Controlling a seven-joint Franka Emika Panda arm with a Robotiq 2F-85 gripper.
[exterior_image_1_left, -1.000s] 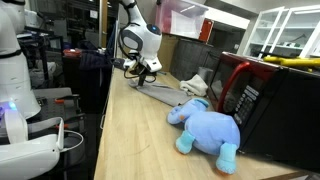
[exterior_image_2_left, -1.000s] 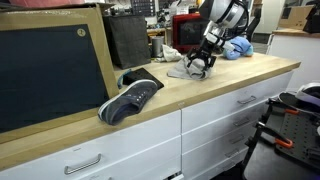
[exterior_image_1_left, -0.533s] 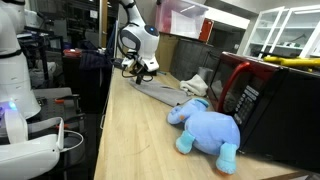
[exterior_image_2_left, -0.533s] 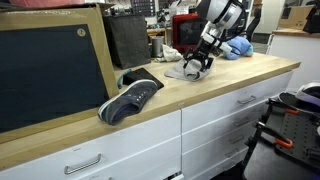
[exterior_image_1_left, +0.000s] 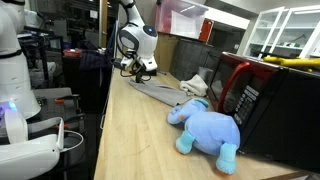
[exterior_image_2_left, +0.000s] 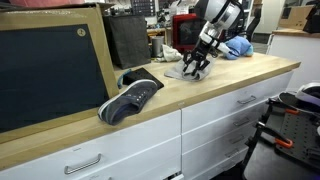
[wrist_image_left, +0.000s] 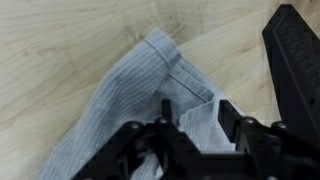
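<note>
Wood desk (exterior_image_1_left: 125, 135), lab clutter behind. End effector (exterior_image_1_left: 143, 67) sits right over the grey cloth (wrist_image_left: 120, 115). In wrist view the cloth's long axis runs 1 to 7 o'clock, hemmed corner at 12. The jaws are still apart, about half open and closing. Cloth's 7 o'clock end is cut off.

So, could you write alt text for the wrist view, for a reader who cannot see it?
A black gripper sits over a grey ribbed cloth, with a fold of it between its fingers. The cloth lies crumpled on a light wooden counter.
</note>
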